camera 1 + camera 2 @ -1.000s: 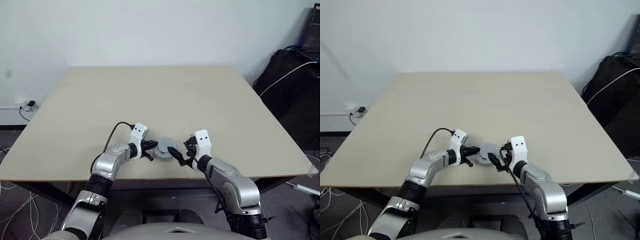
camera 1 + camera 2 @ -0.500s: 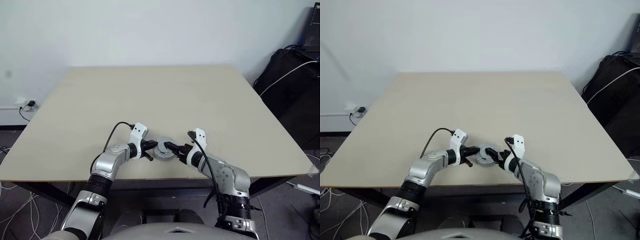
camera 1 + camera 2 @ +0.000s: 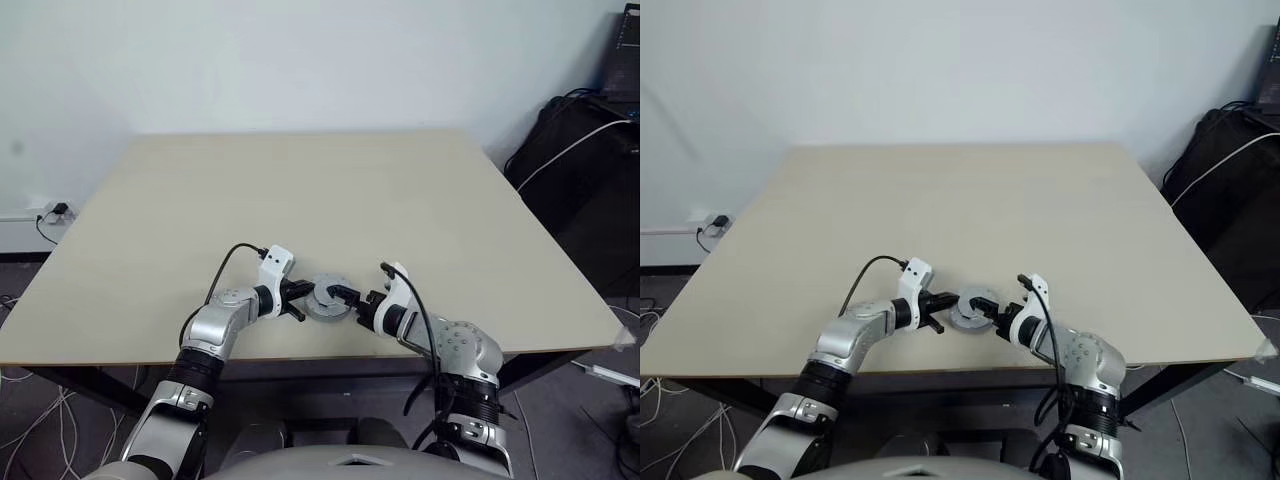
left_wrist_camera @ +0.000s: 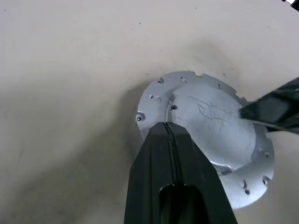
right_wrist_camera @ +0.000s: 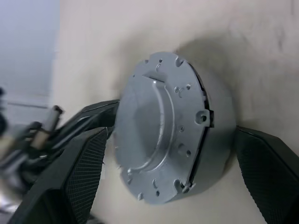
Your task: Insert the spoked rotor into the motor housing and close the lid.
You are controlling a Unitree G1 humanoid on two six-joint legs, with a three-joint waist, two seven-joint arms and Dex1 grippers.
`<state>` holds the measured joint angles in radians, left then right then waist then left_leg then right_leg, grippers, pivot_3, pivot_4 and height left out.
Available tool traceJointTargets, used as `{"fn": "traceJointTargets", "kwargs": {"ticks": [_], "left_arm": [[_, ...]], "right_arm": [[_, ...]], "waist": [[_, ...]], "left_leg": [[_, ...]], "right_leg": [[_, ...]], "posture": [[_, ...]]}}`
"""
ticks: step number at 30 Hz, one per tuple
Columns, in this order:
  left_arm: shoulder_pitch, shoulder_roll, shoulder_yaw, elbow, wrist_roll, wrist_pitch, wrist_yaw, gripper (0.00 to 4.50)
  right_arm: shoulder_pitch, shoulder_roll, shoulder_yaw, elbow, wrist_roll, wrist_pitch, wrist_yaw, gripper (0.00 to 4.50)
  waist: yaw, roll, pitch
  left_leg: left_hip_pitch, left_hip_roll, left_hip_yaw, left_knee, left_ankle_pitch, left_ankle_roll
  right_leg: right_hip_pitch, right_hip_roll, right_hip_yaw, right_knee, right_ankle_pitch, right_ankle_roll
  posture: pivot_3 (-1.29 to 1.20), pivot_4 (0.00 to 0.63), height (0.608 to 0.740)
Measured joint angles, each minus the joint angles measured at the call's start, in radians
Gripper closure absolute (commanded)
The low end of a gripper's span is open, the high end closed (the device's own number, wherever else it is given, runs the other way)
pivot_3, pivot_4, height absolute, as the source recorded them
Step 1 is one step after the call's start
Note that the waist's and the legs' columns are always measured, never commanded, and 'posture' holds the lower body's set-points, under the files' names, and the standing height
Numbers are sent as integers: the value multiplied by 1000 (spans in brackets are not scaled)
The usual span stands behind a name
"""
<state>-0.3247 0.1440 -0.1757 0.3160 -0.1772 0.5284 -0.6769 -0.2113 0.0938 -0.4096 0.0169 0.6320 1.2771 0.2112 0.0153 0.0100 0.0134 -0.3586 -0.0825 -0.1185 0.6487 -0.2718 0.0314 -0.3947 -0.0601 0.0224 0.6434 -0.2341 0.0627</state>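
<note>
Right arm (image 3: 440, 340) lowered; beige table (image 3: 300, 190), white wall (image 3: 300, 60).

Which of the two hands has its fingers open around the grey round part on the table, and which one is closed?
The right hand is open, one finger on each side of the grey round part. The left hand is shut, its tips pressed together at the part's edge.

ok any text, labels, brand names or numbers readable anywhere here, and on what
None can be read.
Lid: bare grey metal with small holes and notches, no lettering or numbers visible.
Left claw and right claw: plain black fingers, no markings.
Table: plain, no label.
Black bag at the right edge: no legible brand or tag.
</note>
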Motion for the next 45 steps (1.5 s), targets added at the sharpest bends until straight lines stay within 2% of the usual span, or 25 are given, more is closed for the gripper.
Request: {"fn": "traceJointTargets", "kwargs": {"ticks": [7,23,33,45], "left_arm": [[0,5,6,0,1,0,0,4500],[9,17,16,0,12,-10,8,4500],[13,15,27,0,18,-14,12,4500],[65,-8,53,-44,-1,-16,28,4500]], "right_arm": [[-10,16,-109,60,101,77,0,41],[-9,20,-109,74,192,89,2,41],[9,15,-107,80,200,84,-35,3163],[30,11,-98,68,230,85,-66,3231]], "waist": [[-9,2,1],[-24,3,1],[-24,3,2],[-24,5,0]], "left_leg": [[-1,0,1,0,0,0],[-2,0,0,0,0,0],[-2,0,0,-1,0,0],[-2,-1,0,0,-1,1]], "right_leg": [[-1,0,1,0,0,0],[-2,-1,1,0,0,0],[-2,-1,1,0,0,0],[-2,-1,2,0,0,0]], "posture": [[0,0,740],[0,0,740],[0,0,740],[0,0,740]]}}
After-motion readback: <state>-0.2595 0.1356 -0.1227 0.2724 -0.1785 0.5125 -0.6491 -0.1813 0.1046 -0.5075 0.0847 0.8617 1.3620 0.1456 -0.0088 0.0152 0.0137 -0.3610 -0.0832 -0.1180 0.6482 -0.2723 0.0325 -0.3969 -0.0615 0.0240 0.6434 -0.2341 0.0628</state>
